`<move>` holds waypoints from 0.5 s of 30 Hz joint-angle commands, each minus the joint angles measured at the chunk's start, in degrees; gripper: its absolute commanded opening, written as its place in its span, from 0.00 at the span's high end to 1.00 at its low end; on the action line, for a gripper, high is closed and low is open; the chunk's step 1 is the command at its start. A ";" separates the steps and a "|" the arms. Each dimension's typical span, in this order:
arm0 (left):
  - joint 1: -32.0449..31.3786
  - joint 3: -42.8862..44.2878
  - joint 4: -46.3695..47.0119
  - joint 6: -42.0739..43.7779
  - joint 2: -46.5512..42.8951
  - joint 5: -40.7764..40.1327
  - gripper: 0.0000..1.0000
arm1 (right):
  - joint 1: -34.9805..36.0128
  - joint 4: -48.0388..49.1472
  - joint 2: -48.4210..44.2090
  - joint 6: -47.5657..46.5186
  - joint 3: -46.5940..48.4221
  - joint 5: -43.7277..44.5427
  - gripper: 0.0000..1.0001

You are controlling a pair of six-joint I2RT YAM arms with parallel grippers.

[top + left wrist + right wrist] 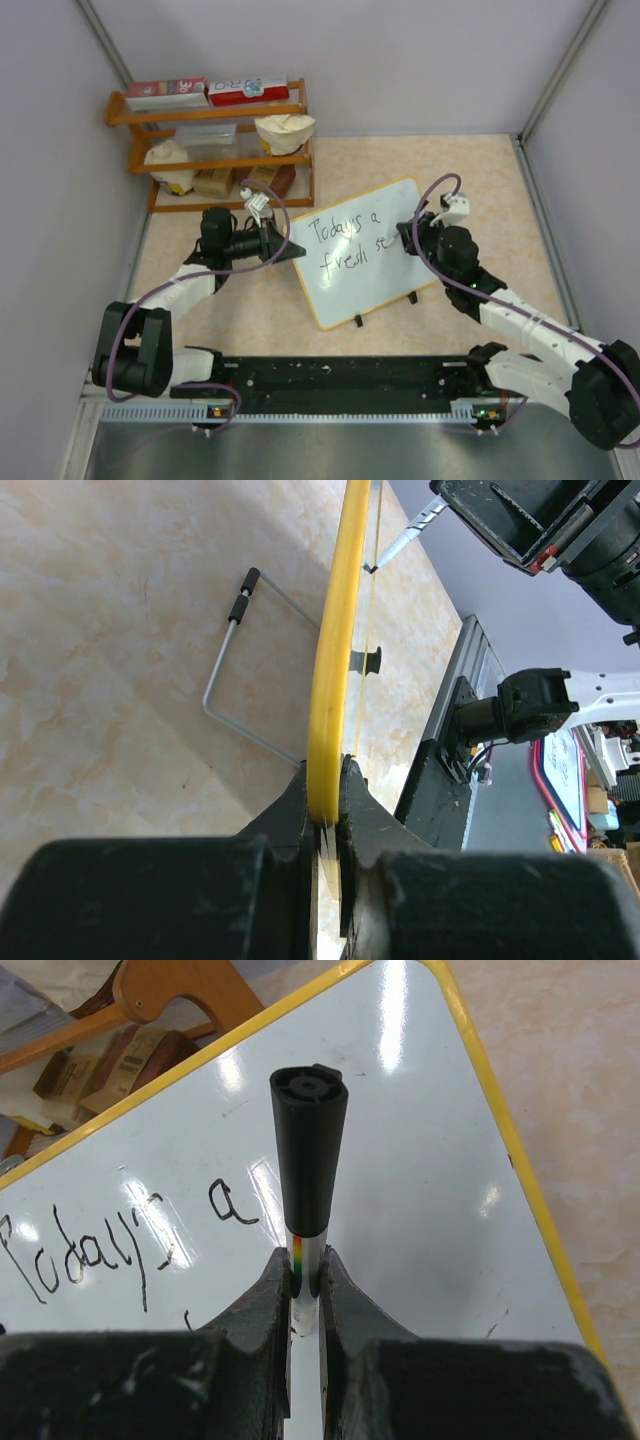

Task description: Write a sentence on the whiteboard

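Got a wooden shelf [210, 140] at the back left, stuffed with boxes and bags. Moving right: left gripper [325, 792] pinched down hard on the yellow frame at the left edge of the whiteboard [385, 290] (edge-on from that wrist cam, so basically just a yellow stripe). Propped up mid-table on two black clip feet [358, 321], writing side facing the arms. Reads "Today's a fresh st" for the sentence [340, 233], two lines, with the end of line two not written yet. Over on the right, right gripper [305, 1278] squeezed tight around a marker [308, 1150], black end poking out past the fingers [250, 1330], tip seemingly touching the board's right half.
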 commanded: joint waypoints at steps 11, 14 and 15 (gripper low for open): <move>-0.51 -1.55 -2.60 9.33 1.08 -4.08 1.00 | -1.01 -1.75 -4.93 0.23 4.60 1.20 1.00; -0.59 -1.55 -2.60 9.33 1.00 -4.17 1.00 | -1.10 -2.01 -5.55 0.06 5.30 2.08 1.00; -0.59 -1.55 -2.60 9.33 1.17 -4.26 1.00 | -1.18 -2.10 -5.38 -0.03 5.48 2.43 1.00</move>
